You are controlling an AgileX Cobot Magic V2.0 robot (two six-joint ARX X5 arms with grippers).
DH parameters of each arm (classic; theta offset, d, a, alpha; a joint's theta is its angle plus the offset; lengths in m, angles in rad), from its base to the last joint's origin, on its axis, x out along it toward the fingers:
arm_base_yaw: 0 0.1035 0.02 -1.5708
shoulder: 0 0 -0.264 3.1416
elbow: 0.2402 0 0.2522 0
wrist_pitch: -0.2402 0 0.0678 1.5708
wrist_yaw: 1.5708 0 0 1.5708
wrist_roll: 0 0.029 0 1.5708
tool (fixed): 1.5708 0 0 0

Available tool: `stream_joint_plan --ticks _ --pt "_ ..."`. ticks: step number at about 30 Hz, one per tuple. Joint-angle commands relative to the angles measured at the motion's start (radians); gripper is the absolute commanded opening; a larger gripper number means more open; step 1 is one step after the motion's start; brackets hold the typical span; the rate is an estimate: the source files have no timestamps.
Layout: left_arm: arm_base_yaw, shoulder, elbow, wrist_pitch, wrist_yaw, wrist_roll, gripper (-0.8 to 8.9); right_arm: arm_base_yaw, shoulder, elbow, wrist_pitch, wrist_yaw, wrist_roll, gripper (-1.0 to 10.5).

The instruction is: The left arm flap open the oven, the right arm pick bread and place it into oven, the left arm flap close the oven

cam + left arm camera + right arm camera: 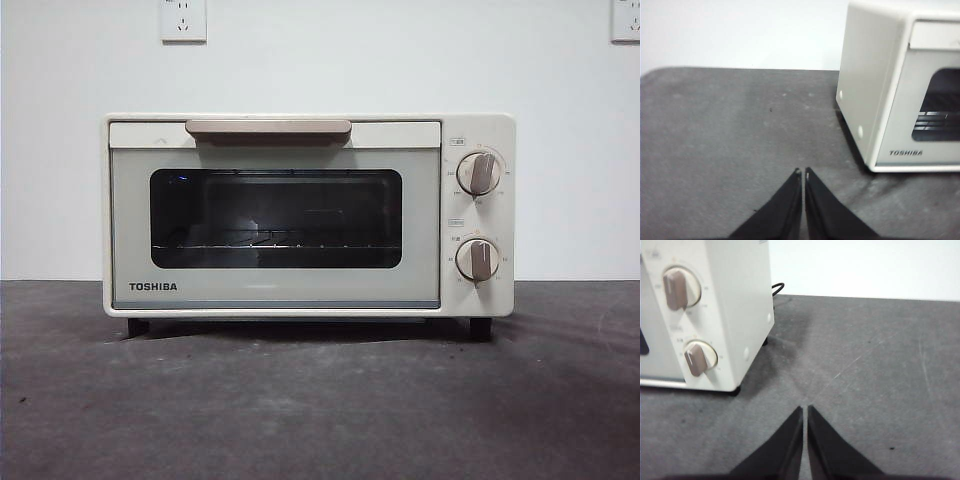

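Observation:
The cream-white TOSHIBA oven [308,215] stands at the middle of the dark table with its glass door closed and its beige handle [268,129] at the top. Through the window only a wire rack shows. The bread is out of view. My left gripper [803,172] is shut and holds nothing; it hovers over bare table beside the oven [900,85], on the side away from the knobs. My right gripper [804,408] is shut too and holds nothing, over the table off the knob side of the oven [715,310]. Neither arm shows in the front view.
Two round knobs [479,173] sit one above the other on the oven's right panel. A black cord [777,289] runs behind the oven. A white wall with two sockets [183,20] stands behind the table.

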Motion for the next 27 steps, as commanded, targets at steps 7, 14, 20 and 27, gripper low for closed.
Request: stream_joint_plan --ticks 7,14,20,27 --pt "-0.005 0.053 0.055 0.046 0.002 -0.303 0.16 0.011 0.021 0.120 -0.012 -0.003 0.262 0.1" --pt "-0.013 0.242 0.250 0.009 0.089 -0.383 0.16 0.035 0.182 0.369 -0.134 -0.037 0.299 0.1" --pt "-0.040 0.444 0.506 -0.147 0.227 -0.335 0.16 0.038 0.364 0.615 -0.311 -0.161 0.270 0.1" --pt "-0.092 0.628 0.723 -0.246 0.456 -0.265 0.16 0.038 0.526 0.804 -0.500 -0.375 0.128 0.1"
